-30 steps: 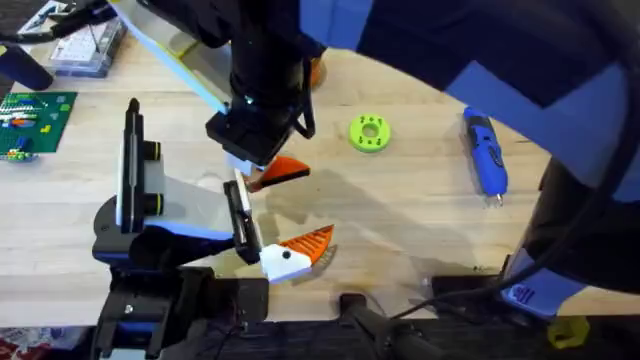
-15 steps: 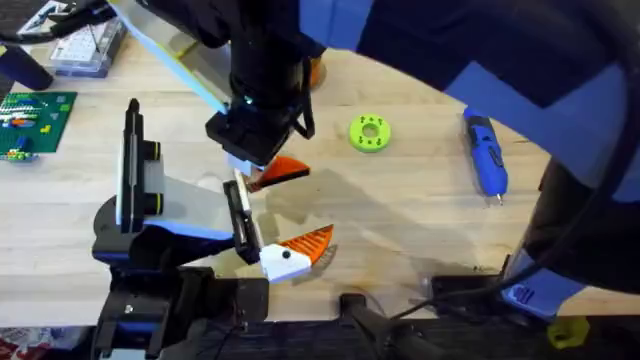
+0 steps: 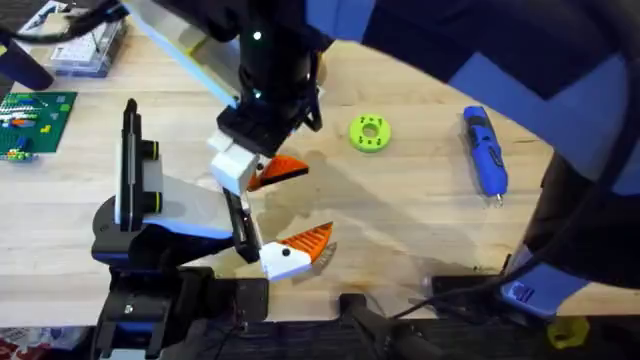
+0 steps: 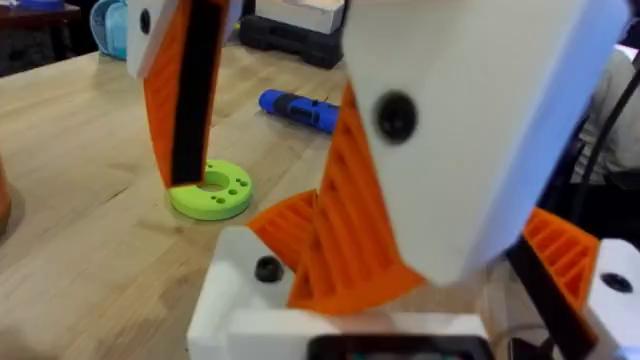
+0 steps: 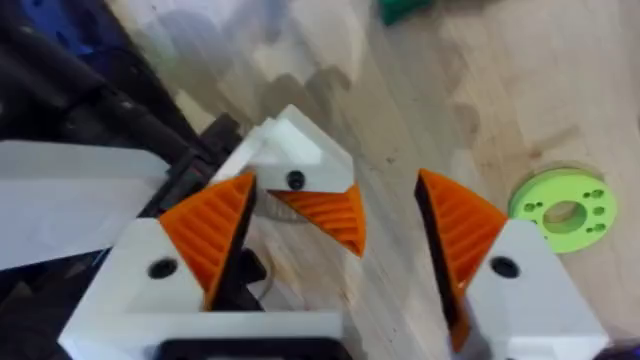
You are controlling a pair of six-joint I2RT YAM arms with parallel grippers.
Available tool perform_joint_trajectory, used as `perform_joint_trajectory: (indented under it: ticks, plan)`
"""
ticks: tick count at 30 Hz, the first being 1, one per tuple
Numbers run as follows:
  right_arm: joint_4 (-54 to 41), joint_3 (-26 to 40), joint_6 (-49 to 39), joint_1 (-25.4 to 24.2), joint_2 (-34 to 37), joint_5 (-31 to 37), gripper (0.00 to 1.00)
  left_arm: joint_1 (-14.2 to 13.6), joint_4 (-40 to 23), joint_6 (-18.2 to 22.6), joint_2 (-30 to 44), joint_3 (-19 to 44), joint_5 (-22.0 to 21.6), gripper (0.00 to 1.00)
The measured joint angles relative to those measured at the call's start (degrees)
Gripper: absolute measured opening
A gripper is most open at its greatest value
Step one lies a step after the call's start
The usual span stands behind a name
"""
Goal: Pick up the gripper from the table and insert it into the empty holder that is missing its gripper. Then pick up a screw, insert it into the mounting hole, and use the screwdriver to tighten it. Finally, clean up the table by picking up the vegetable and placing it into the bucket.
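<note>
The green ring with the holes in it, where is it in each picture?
Overhead: the green ring lies on the table, right of the middle, left of the blue screwdriver.
Left wrist: the ring lies flat on the wood, with the screwdriver behind it.
Right wrist: the ring sits at the picture's right edge.
Shared landmark: the light wooden table under the ring in all three.

Light: bright, even, from above.
Shadows: soft, on the table (image 3: 420, 210), falling toward 5 o'clock of the arm.
Blur: near fingers (image 4: 470, 130) unfocused; overhead arm dark, smeared.
</note>
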Motion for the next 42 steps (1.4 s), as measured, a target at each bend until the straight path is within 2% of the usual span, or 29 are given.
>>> perform_joint_trajectory:
  ticks: [2, 21, 34, 42]
  plan:
    - [0.00, 0.00, -0.04, -0.38, 0.00, -0.02, 0.994, 0.00, 0.00, -0.02, 0.00, -0.02, -0.02, 0.991]
    - [-0.39, 0.63, -0.04, 0.04, -0.63, 0.96, 0.995, -0.02, 0.04, 0.84, -0.02, -0.02, 0.00, 0.991]
    - [-3.00, 1.17, -0.06, 1.01, -14.42, 5.70, 0.995, -0.02, 0.05, 1.09, 0.00, -0.02, 0.00, 0.991]
    - [-3.38, -0.96, 0.49, 1.04, -14.67, 6.36, 0.995, -0.02, 0.05, 1.09, 0.00, -0.02, 0.00, 0.991]
